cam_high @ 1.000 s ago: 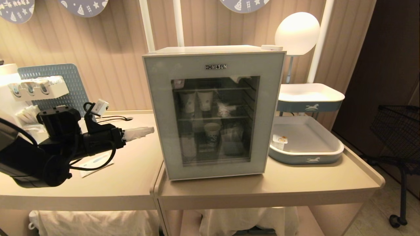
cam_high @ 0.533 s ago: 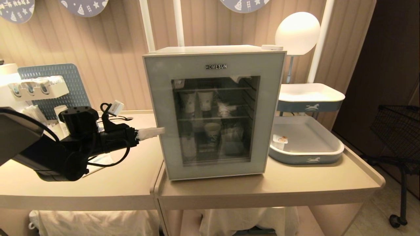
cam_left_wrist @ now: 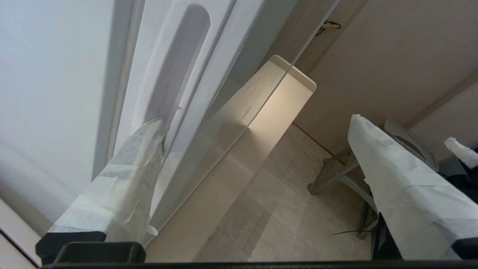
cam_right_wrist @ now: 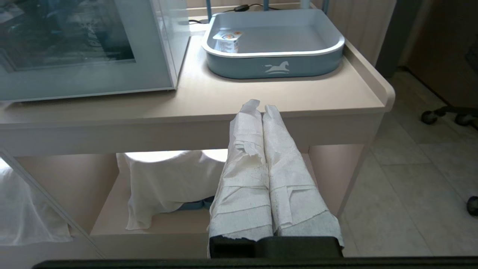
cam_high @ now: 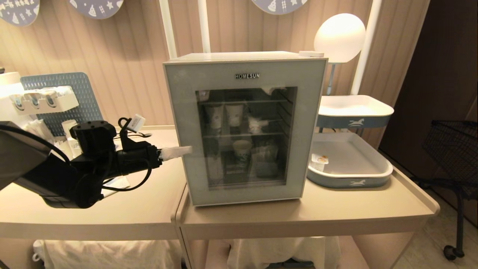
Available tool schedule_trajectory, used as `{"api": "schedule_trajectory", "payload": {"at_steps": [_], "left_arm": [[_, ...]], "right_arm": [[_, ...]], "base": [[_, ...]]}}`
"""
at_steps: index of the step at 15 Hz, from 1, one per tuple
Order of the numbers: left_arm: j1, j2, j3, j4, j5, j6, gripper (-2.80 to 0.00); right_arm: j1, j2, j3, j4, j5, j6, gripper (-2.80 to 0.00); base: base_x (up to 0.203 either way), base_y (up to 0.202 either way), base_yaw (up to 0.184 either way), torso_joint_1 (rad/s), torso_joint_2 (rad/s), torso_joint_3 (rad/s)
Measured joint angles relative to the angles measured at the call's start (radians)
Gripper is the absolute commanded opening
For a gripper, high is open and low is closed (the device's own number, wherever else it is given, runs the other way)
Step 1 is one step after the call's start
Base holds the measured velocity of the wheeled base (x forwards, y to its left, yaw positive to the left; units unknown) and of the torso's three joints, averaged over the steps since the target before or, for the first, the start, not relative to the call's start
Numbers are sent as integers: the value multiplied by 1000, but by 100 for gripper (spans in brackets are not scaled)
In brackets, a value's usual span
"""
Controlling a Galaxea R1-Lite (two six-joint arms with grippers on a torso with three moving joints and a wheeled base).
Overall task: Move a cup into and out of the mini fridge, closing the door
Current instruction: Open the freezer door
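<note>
Left gripper, jaws spread wide and empty, has advanced from over the left table to the left edge of the mini fridge, where the wrist view shows one taped fingertip set into the recessed handle groove on the side of the door; the door is shut, so the judged step is pulling it open. The cup sits in the lower blue-grey tray just right of the fridge, untouched. Right gripper hangs parked below the table edge, fingers pressed together and empty.
</note>
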Motion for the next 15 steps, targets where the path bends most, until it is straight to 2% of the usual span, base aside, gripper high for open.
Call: {"api": "schedule_trajectory", "payload": {"at_steps": [3,5,8,15], "left_arm": [[-51,-49,48,-2,-13,-4,0],[-74,-96,93,1,-52,-5,0],[-75,-164,153,-21,-70,2,0],[-71,-214,226,-65,-63,-2,0]], "right_arm": [[0,0,0,0,0,1,-280],[0,0,0,0,0,0,-280],[0,0,0,0,0,0,-280],[0,0,0,0,0,1,-280]], "base": [[0,0,0,0,0,0],[0,0,0,0,0,0],[0,0,0,0,0,0],[0,0,0,0,0,0]]}}
